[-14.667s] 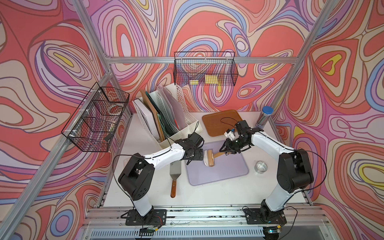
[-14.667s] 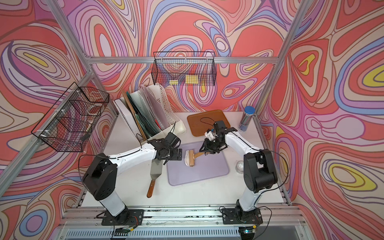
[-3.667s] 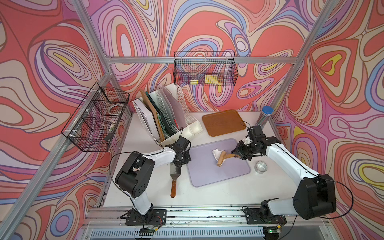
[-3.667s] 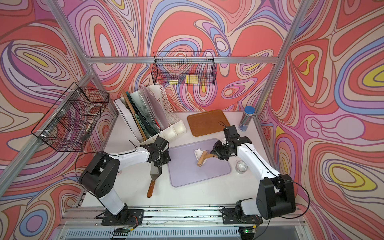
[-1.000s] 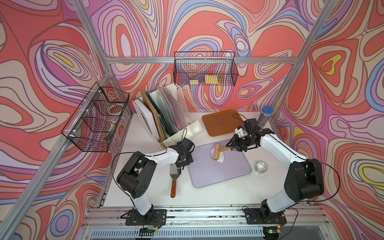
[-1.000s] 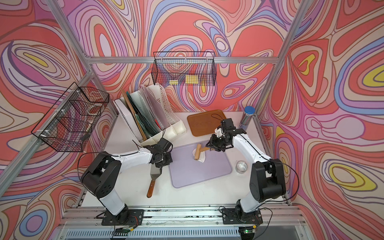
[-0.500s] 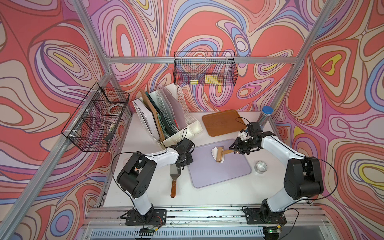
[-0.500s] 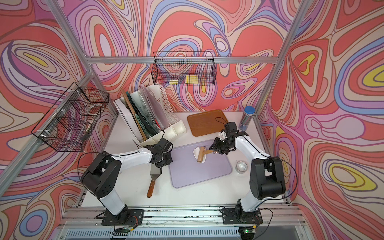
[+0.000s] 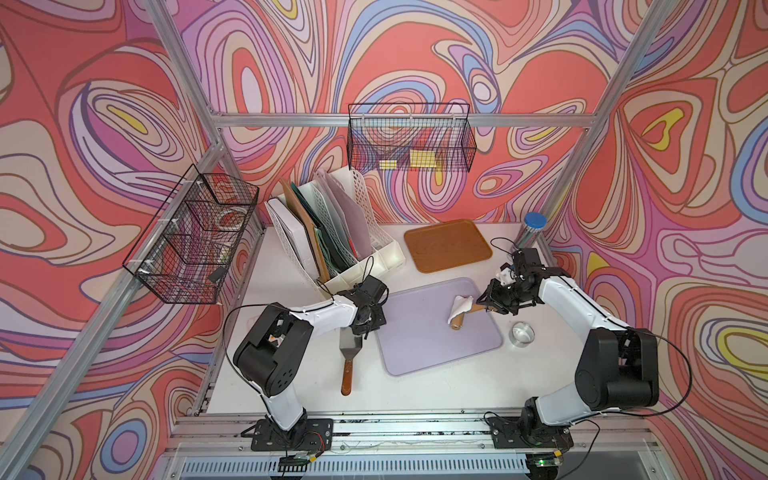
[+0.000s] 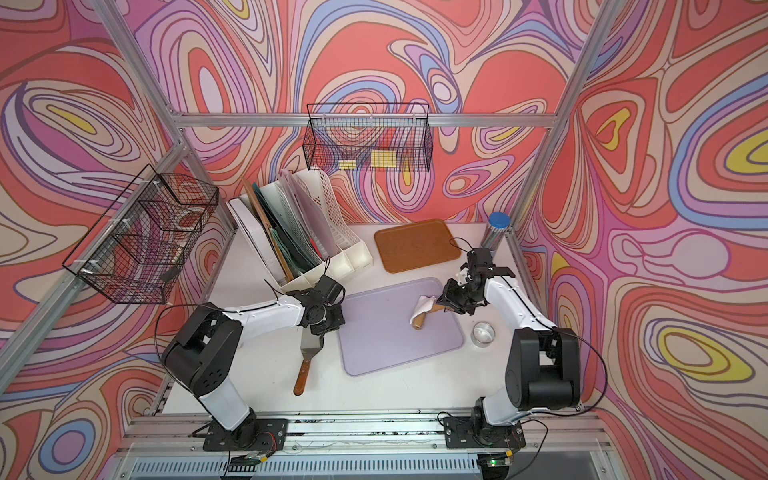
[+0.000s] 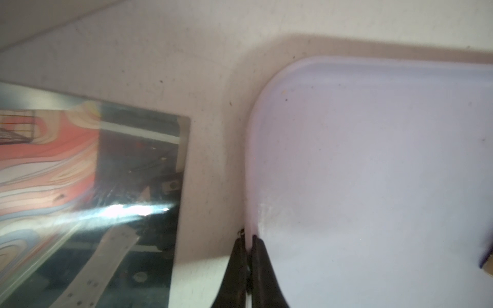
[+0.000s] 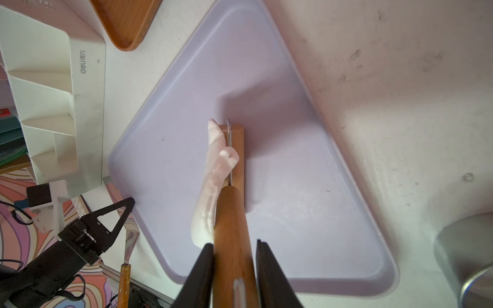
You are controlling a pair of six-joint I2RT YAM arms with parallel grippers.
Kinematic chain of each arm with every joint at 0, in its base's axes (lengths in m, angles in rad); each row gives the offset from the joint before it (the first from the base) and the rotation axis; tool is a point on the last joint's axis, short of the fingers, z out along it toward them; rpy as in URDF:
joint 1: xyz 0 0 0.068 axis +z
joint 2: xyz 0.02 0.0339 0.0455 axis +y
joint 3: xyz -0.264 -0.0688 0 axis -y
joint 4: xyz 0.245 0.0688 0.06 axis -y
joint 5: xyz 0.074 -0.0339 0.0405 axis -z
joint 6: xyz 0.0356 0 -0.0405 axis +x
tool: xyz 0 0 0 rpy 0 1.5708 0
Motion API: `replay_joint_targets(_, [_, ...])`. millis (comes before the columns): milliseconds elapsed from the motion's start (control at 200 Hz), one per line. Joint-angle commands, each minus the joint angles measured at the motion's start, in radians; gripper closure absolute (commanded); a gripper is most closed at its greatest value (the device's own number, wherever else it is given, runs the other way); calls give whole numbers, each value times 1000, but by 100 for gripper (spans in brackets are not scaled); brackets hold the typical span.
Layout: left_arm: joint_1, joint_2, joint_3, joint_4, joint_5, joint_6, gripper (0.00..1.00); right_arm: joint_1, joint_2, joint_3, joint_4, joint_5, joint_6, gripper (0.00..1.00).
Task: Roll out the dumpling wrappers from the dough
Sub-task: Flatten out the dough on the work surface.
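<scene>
Your right claw (image 12: 233, 248) pinches the wooden handle of the small dough roller (image 12: 238, 149). The white dough (image 12: 213, 173) clings crumpled along the roller's drum, over the lavender tray (image 12: 293, 186). Your left claw (image 11: 248, 240) is pressed together on the rim of this tray, near a corner. The metal spatula (image 9: 349, 343) lies just beside it. The ring cutter (image 9: 522, 333) stands on the tabletop (image 9: 415, 395) by the tray's opposite side.

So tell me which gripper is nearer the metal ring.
Right. The right gripper holds the roller just beside the ring; the left gripper pinches the mat at the edge opposite the ring.
</scene>
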Motion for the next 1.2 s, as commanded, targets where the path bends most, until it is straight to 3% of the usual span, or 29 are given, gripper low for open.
replay_joint_targets(0, [5, 9, -17, -24, 0, 24, 100, -16, 49, -43, -127, 388, -23, 100])
replay_joint_targets(155, [5, 9, -15, -18, 3, 24, 100, 8, -37, 14, -115, 241, -41, 100])
replay_joint_targets(376, [5, 9, -13, -9, 13, 24, 100, 198, -8, 173, -125, 81, -40, 100])
replay_joint_targets(491, [5, 0, -22, -7, 11, 24, 100, 303, 34, 255, -159, 70, -61, 100])
replay_joint_targets(636, [4, -2, -21, -4, 15, 27, 100, 424, 114, 342, -219, 173, -80, 100])
replay_joint_targets(816, [5, -5, -21, 1, 22, 24, 100, 433, 123, 323, -128, 122, -40, 100])
replay_joint_targets(956, [5, -7, -21, 2, 24, 24, 100, 434, 135, 305, -102, 151, -26, 100])
replay_joint_targets(1197, [3, -1, -16, 5, 32, 24, 100, 434, 232, 265, -44, 95, 18, 100])
